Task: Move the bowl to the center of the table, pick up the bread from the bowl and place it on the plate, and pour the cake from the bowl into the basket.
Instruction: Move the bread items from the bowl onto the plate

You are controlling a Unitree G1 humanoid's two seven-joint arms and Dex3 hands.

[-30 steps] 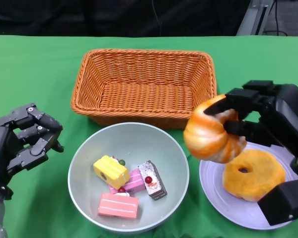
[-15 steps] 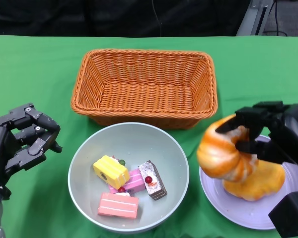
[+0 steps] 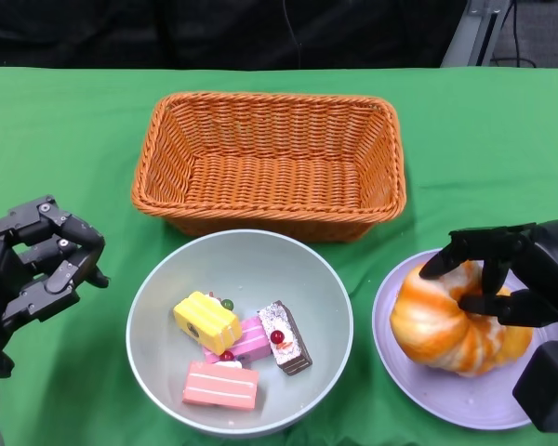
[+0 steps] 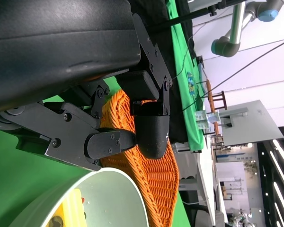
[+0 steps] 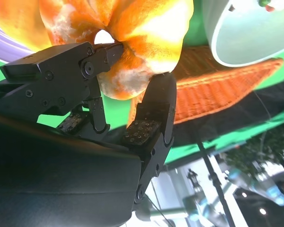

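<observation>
I have the right hand [image 3: 502, 279] at four o'clock, its fingers [image 3: 465, 253] grasping the bread [image 3: 446, 325], which sits on the plate [image 3: 418, 390]; I judge the placing nearly done, with only the letting go left. A second bread may lie under it, but the hand hides that part. The bowl [image 3: 167, 279] stands at six o'clock, near the middle of the green-covered bench [image 3: 65, 130], with the cake pieces [image 3: 237, 348] inside it, so the pour into the basket [image 3: 270, 158] at twelve o'clock is not yet done. My left hand [image 3: 33, 269] at eight o'clock holds nothing, fingers curled in. Behind the bench hangs a black cloth; the wrist views show stands and ceiling lights.
</observation>
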